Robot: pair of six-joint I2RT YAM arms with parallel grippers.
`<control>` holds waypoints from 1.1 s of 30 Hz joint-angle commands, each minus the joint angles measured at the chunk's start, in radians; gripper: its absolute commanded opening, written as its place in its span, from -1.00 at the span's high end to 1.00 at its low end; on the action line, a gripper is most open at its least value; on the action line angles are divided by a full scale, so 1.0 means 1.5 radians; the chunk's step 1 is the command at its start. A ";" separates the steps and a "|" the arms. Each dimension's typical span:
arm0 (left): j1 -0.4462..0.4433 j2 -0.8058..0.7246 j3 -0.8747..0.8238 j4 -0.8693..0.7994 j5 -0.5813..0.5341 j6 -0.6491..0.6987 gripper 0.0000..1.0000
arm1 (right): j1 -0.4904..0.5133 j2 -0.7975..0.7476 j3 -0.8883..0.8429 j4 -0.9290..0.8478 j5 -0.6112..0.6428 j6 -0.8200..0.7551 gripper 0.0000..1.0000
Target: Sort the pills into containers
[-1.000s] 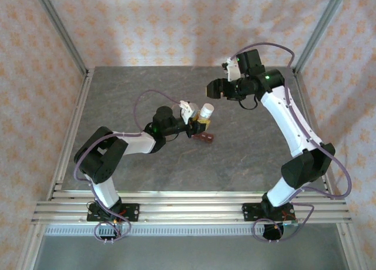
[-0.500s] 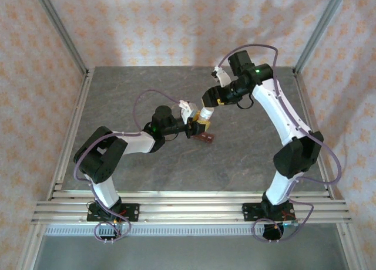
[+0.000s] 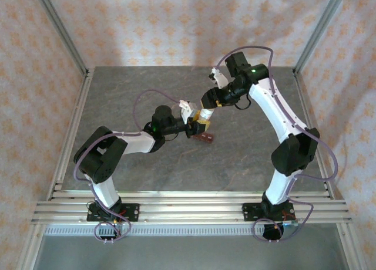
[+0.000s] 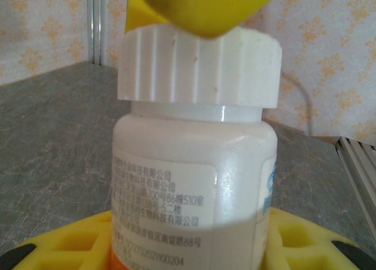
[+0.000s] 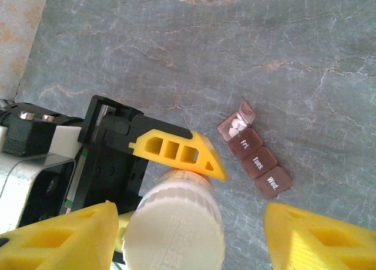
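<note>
**op:** Status on the cap?

**eng:** Your right tool (image 3: 210,100) sits directly above the pill bottle (image 3: 205,113). Its jaws straddle the ribbed cap (image 5: 173,229) with a gap on both sides, so it's open and gripping nothing. The bottle's long axis is upright, so I'd say you go straight down along it, then close on the cap.

**op:** Left side?

**eng:** Your left tool (image 3: 197,127) is clamped on the bottle's lower body and holds it upright. That's your anchor.

**op:** Organizer?

**eng:** The pill organizer (image 5: 255,155) lies flat on the counter (image 5: 294,58), just beside the bottle on the side toward the arm bases. Its long axis slants across in front of the bottle. The end compartment (image 5: 237,124) next to Fri has its lid up, with a few white pills (image 5: 237,128) inside. Fri, Tues and Wed have their lids shut, so you can't tell what's in them.
</note>
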 commanded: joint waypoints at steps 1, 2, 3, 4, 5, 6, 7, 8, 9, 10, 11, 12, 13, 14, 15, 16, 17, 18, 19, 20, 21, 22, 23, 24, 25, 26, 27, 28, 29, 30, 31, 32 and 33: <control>0.003 -0.027 0.017 0.036 0.016 -0.010 1.00 | 0.005 0.006 -0.005 -0.004 -0.009 -0.007 -0.32; 0.003 -0.027 0.017 0.036 0.016 -0.010 1.00 | 0.005 0.006 -0.008 -0.004 -0.009 -0.007 -0.31; 0.003 -0.027 0.017 0.036 0.015 -0.010 1.00 | 0.006 0.007 -0.010 -0.003 -0.008 -0.008 -0.31; 0.002 -0.027 0.017 0.036 0.014 -0.010 1.00 | 0.006 0.006 -0.012 -0.002 -0.009 -0.007 -0.29; 0.003 -0.027 0.017 0.036 0.015 -0.010 1.00 | 0.006 0.006 -0.014 -0.001 -0.009 -0.007 -0.26; 0.002 -0.026 0.018 0.036 0.013 -0.010 1.00 | 0.006 0.006 -0.016 0.000 -0.009 -0.006 -0.24; 0.002 -0.027 0.017 0.035 0.012 -0.010 1.00 | 0.007 0.006 -0.020 0.001 -0.009 -0.006 -0.23; 0.002 -0.027 0.017 0.036 0.012 -0.010 1.00 | 0.006 0.006 -0.022 0.001 -0.010 -0.006 -0.20; 0.003 -0.027 0.018 0.036 0.013 -0.010 1.00 | 0.006 0.006 -0.026 0.001 -0.012 -0.006 -0.17; 0.002 -0.026 0.018 0.036 0.011 -0.010 1.00 | 0.005 0.005 -0.028 0.004 -0.012 -0.004 -0.14; 0.003 -0.026 0.017 0.035 0.012 -0.010 1.00 | 0.006 0.003 -0.033 0.007 -0.011 -0.002 -0.09; 0.002 -0.026 0.018 0.054 0.010 -0.010 1.00 | 0.006 0.002 -0.036 0.010 -0.012 -0.001 -0.02; 0.003 -0.025 0.018 0.056 0.010 -0.011 1.00 | 0.006 0.000 -0.041 0.014 -0.014 0.002 0.07; 0.003 -0.026 0.018 0.057 0.009 -0.012 1.00 | 0.006 -0.003 -0.047 0.019 -0.015 0.005 0.14; 0.003 -0.026 0.017 0.057 0.010 -0.010 1.00 | 0.006 -0.008 -0.056 0.028 -0.015 0.011 0.21; 0.002 -0.027 0.017 0.057 0.008 -0.009 1.00 | 0.006 -0.014 -0.066 0.041 -0.015 0.021 0.24; 0.002 -0.027 0.016 0.058 0.005 -0.008 1.00 | 0.005 -0.019 -0.078 0.052 -0.014 0.035 0.26; 0.003 -0.029 0.015 0.060 -0.001 -0.007 1.00 | 0.006 -0.026 -0.091 0.068 -0.010 0.053 0.29; 0.003 -0.030 0.012 0.063 -0.008 -0.005 1.00 | 0.006 -0.032 -0.102 0.081 -0.005 0.076 0.31; 0.002 -0.031 0.011 0.066 -0.015 -0.003 1.00 | 0.006 -0.035 -0.112 0.092 0.002 0.099 0.32; 0.003 -0.033 0.007 0.068 -0.025 0.002 1.00 | 0.006 -0.040 -0.125 0.108 0.015 0.127 0.35; 0.001 -0.036 0.004 0.069 -0.039 0.009 1.00 | 0.007 -0.047 -0.142 0.128 0.022 0.158 0.36; -0.001 -0.039 0.001 0.069 -0.053 0.017 1.00 | 0.007 -0.052 -0.157 0.146 0.029 0.186 0.36; -0.003 -0.044 -0.004 0.068 -0.071 0.029 1.00 | 0.008 -0.059 -0.173 0.167 0.045 0.225 0.36; -0.006 -0.048 -0.009 0.066 -0.090 0.040 1.00 | 0.009 -0.066 -0.187 0.184 0.058 0.263 0.36; -0.009 -0.052 -0.012 0.063 -0.106 0.053 1.00 | 0.012 -0.072 -0.200 0.199 0.072 0.297 0.36; -0.013 -0.055 -0.016 0.062 -0.122 0.065 1.00 | 0.017 -0.079 -0.214 0.217 0.089 0.336 0.36; -0.017 -0.057 -0.020 0.061 -0.138 0.075 1.00 | 0.026 -0.085 -0.229 0.233 0.104 0.369 0.36; -0.019 -0.057 -0.022 0.062 -0.146 0.081 1.00 | 0.034 -0.091 -0.241 0.247 0.119 0.396 0.34; -0.022 -0.056 -0.023 0.065 -0.154 0.084 1.00 | 0.045 -0.094 -0.250 0.259 0.131 0.417 0.34; -0.023 -0.055 -0.024 0.068 -0.159 0.085 1.00 | 0.055 -0.096 -0.257 0.268 0.140 0.433 0.34; -0.025 -0.052 -0.026 0.070 -0.161 0.086 1.00 | 0.062 -0.096 -0.262 0.275 0.148 0.444 0.35; -0.026 -0.051 -0.026 0.072 -0.164 0.086 1.00 | 0.068 -0.097 -0.268 0.282 0.152 0.455 0.35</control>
